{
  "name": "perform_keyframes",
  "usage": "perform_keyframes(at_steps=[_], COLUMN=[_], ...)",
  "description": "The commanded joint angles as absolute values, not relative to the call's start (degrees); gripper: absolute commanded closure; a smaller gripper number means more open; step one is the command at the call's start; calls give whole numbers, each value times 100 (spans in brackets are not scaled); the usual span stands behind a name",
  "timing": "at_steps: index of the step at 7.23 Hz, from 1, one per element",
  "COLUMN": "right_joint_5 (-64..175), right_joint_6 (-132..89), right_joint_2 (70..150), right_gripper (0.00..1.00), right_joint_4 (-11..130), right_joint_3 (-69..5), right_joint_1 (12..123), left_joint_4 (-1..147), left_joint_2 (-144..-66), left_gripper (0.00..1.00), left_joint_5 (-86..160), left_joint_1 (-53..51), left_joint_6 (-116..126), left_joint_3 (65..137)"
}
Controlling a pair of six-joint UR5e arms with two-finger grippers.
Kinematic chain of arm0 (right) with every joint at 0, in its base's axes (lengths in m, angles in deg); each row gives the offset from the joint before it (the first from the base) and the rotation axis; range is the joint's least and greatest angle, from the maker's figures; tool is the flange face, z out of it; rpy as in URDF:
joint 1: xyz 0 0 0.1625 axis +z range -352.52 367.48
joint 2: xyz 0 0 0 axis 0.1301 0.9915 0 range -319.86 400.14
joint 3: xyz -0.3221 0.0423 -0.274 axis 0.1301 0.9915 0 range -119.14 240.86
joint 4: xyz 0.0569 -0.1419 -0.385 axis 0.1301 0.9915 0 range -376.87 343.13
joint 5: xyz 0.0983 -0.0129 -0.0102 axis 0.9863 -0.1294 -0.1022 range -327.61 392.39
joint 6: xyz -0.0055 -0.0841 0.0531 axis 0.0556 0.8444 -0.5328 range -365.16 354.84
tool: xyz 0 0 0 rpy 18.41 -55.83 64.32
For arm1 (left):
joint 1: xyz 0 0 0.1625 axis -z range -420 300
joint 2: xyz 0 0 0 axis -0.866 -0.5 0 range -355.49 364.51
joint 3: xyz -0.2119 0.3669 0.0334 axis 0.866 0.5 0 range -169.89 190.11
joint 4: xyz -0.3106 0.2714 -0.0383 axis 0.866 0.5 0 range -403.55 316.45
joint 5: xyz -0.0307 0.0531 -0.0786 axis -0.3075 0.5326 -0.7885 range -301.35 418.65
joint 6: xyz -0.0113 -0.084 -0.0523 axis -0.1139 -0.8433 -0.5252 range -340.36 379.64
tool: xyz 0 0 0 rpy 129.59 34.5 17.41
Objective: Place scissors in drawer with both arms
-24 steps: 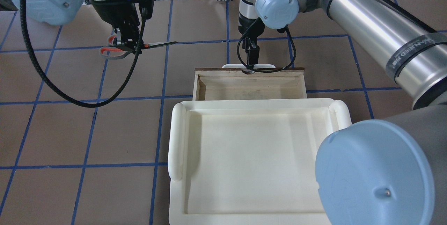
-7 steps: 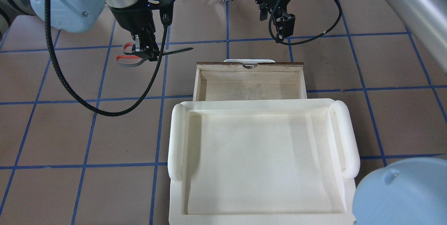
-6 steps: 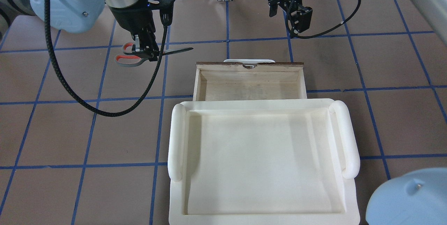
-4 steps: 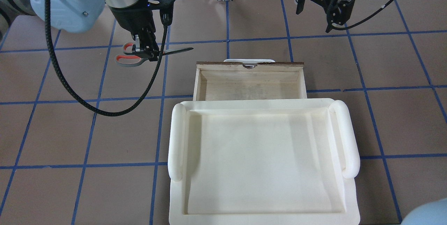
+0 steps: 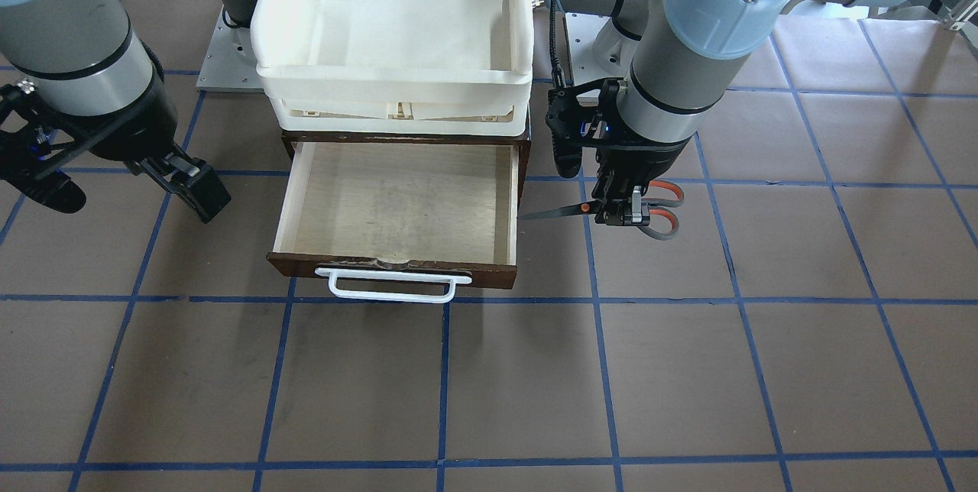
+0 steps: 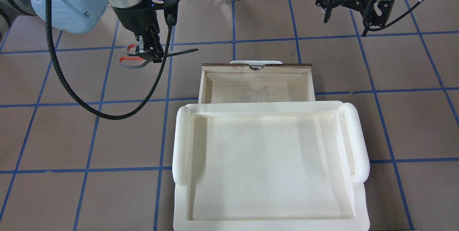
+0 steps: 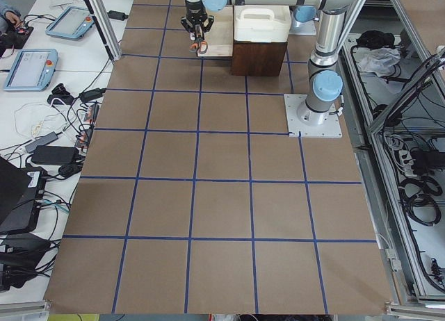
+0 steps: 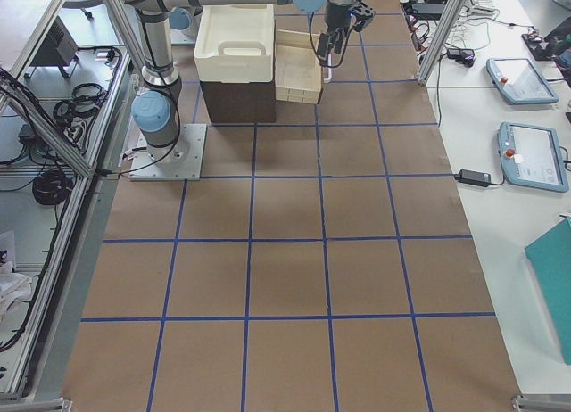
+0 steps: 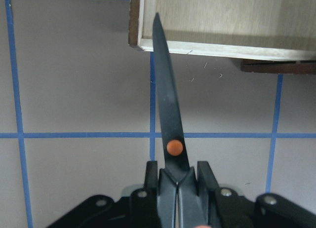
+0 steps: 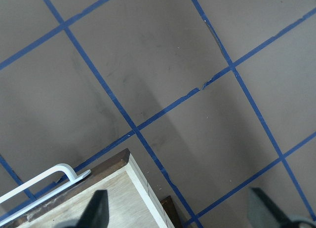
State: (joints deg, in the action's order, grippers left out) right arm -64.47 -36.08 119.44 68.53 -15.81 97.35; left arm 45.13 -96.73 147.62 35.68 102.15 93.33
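My left gripper (image 6: pixel 148 50) is shut on the scissors (image 6: pixel 131 59) just behind the orange pivot and holds them level above the table. The dark blade points at the open drawer (image 6: pixel 287 66). In the front-facing view the left gripper (image 5: pixel 623 213) holds the scissors (image 5: pixel 661 211) right of the drawer (image 5: pixel 298 267), with the blade tip at the drawer's side wall. The left wrist view shows the blade (image 9: pixel 168 99) reaching the drawer's corner (image 9: pixel 143 20). My right gripper (image 6: pixel 347 26) is open and empty, up and to the right of the drawer; it also shows in the front-facing view (image 5: pixel 126 198).
A white plastic tray (image 6: pixel 181 141) sits on the brown cabinet above the drawer and also shows in the front-facing view (image 5: pixel 519 26). The drawer's white bar handle (image 5: pixel 392 287) faces away from me. Brown table with blue tape lines lies all around.
The right gripper has moved away from the drawer handle and swung up and to the right. The drawer stands slightly further out. The left gripper with the scissors moved nearer the drawer, then held still.
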Motion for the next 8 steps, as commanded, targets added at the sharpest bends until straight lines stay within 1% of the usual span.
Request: perform_keyframes(at_steps=[1,3,8], right_joint_5=[-6386,-6368,-6376], right_joint_6=[-3067,-1735,-1597], right_joint_2=[12056,12083,12091], right_gripper=[0,0,0], right_joint_4=[6804,7074,7287], right_joint_3=[-1639,-1789,-1815], right_joint_1=[9730,9730,9739], left_joint_4=[4513,4487,4451], left_joint_2=[-9683,-9700,-9770], left_gripper=[100,100,100], left_joint_5=[14751,14742,14724], left_joint_1=[3580,3798,3984], left_joint_6=[10208,9920,9866], left_joint_3=[9326,9308,9308])
